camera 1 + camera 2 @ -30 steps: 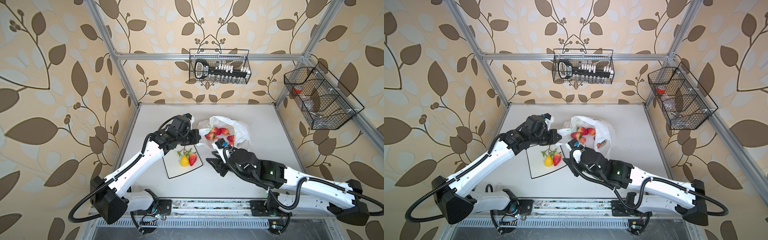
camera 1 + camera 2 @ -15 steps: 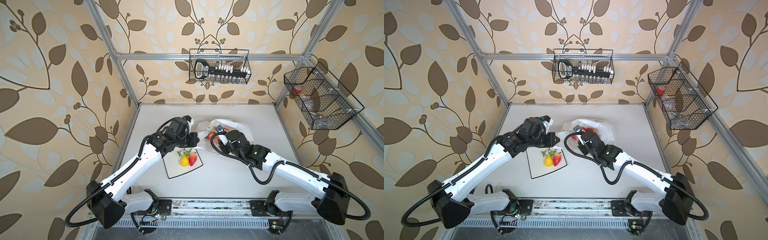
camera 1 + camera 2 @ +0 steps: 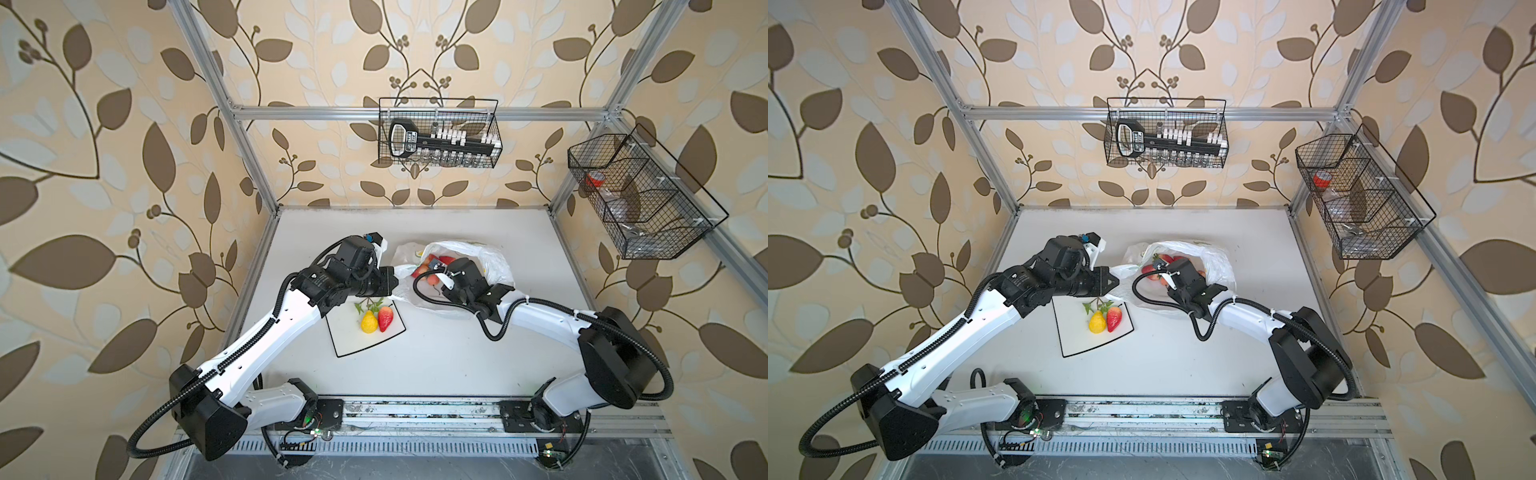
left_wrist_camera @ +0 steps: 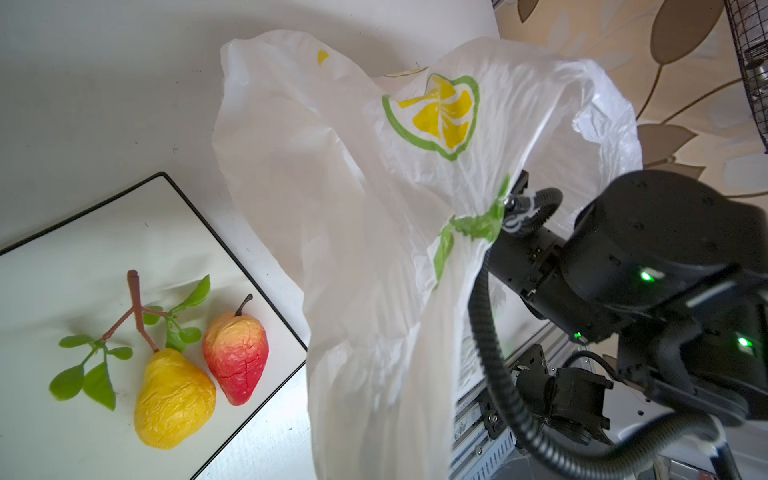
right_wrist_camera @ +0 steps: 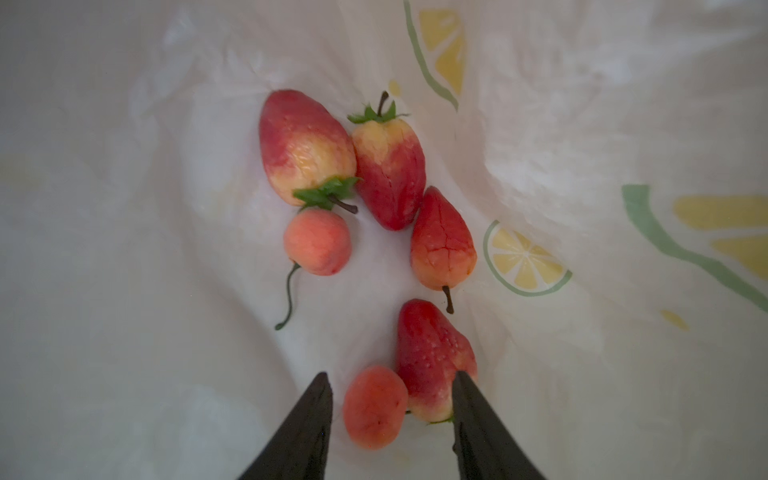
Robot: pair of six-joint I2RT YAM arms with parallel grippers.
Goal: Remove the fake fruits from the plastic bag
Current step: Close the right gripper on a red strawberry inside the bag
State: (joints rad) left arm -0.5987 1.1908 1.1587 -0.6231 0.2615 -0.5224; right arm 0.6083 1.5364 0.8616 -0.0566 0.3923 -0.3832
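Observation:
The plastic bag (image 3: pixel 492 259) (image 3: pixel 1219 262) lies open at the table's middle. My left gripper (image 3: pixel 392 279) (image 3: pixel 1115 282) is shut on the bag's near-left edge and holds it up; in the left wrist view the bag (image 4: pixel 332 208) drapes over the jaws and hides them. My right gripper (image 5: pixel 392 376) is open inside the bag (image 5: pixel 124 208). Between its fingers lie a small orange-pink round fruit (image 5: pixel 374 407) and a red strawberry (image 5: pixel 432 357), neither gripped. Beyond them lie two strawberries (image 5: pixel 390 166), a small red pear and another round fruit (image 5: pixel 318 241). A yellow pear (image 3: pixel 368 322) (image 4: pixel 172 399) and a small red pear (image 3: pixel 385 319) (image 4: pixel 237 357) rest on the plate (image 3: pixel 361 345).
The square black-rimmed plate (image 3: pixel 1084 340) sits just left of the bag, partly under my left wrist. A wire basket (image 3: pixel 438 133) hangs on the back wall and another wire basket (image 3: pixel 640 199) on the right wall. The arm rail (image 3: pixel 415 415) runs along the front edge.
My right arm swung from beside the plate up over the bag and reached down into its mouth. The left gripper kept its hold on the bag's edge.

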